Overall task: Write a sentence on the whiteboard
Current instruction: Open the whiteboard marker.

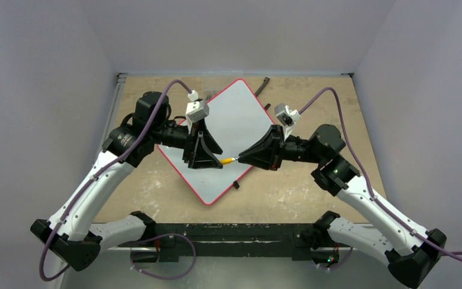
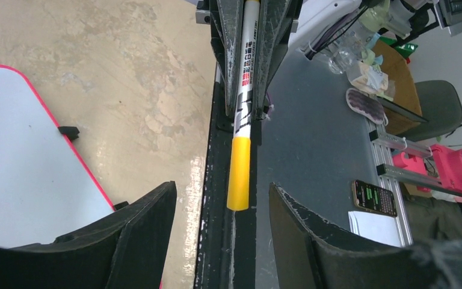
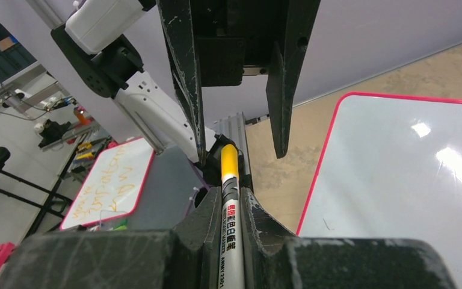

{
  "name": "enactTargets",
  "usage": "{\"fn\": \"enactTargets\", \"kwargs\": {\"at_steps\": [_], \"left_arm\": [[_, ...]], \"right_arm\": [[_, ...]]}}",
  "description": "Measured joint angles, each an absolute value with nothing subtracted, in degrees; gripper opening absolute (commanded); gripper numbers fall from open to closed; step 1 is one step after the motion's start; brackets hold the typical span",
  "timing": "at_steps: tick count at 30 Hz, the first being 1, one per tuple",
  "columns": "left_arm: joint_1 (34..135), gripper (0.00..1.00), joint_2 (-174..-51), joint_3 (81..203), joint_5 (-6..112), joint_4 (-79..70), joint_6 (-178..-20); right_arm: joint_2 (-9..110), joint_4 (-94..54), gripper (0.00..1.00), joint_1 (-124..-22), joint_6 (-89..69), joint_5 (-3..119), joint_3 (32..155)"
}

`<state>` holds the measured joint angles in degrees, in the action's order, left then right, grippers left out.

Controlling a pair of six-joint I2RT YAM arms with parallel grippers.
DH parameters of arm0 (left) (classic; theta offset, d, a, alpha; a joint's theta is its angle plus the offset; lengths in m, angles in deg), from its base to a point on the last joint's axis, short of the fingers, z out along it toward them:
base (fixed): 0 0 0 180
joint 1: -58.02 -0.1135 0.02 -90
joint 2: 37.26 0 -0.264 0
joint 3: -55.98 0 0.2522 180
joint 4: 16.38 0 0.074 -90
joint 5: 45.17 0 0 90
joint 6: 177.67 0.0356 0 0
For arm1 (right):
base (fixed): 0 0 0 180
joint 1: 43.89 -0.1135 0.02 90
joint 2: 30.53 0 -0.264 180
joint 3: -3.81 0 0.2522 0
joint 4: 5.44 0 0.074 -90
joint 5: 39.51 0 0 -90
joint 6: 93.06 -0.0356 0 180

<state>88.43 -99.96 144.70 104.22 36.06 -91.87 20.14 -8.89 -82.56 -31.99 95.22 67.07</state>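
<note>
Black fingers of the right gripper (image 3: 231,201) fill the foreground of its wrist view. They are clamped tight on a slim white marker pen (image 3: 231,253) with red and black print along the barrel. The pen's yellow cap (image 2: 239,174) pokes out past those fingertips toward the left gripper (image 2: 222,198). That gripper's jaws stand apart on either side of the cap, with a gap showing on each side.

From above, the two arms meet nose to nose over a large pale grey-white whiteboard (image 1: 234,114), close to its near right edge. The board is a flat rectangle with a thin red frame and rounded corners. It lies flat on the tan, mottled table (image 1: 313,96), turned cornerwise like a diamond with one corner toward the arm bases. One small black foot (image 1: 236,185) sticks out from that near right edge.

Off the table, in the room behind, a second red-framed board (image 3: 111,180) carries orange handwriting I cannot read.
</note>
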Motion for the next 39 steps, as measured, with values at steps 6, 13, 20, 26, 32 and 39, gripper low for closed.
{"fn": "enactTargets", "kwargs": {"at_steps": [6,13,20,26,32,39], "left_arm": [[90.1,0.46,-102.0,144.7,104.6,36.5,-90.9],[91.0,0.37,-102.7,144.7,105.1,36.5,-90.4],[91.9,0.27,-103.0,144.7,105.1,37.5,-89.8],[92.5,0.00,-102.9,144.7,105.1,38.0,-89.9],[93.3,0.00,-101.5,143.8,101.6,37.6,-89.9],[95.0,0.00,-99.0,141.2,95.8,34.0,-88.4]], "right_arm": [[22.2,-7.5,0.00,-82.6,-32.4,97.4,67.2],[22.7,-7.1,0.00,-82.6,-32.6,98.3,67.2],[22.7,-5.9,0.00,-82.6,-33.3,98.2,67.2],[23.2,-5.3,0.00,-82.4,-34.0,97.9,67.2],[23.3,-6.1,0.00,-82.5,-35.5,96.7,67.0],[20.6,-11.4,0.00,-83.1,-38.6,89.9,66.4]]}}
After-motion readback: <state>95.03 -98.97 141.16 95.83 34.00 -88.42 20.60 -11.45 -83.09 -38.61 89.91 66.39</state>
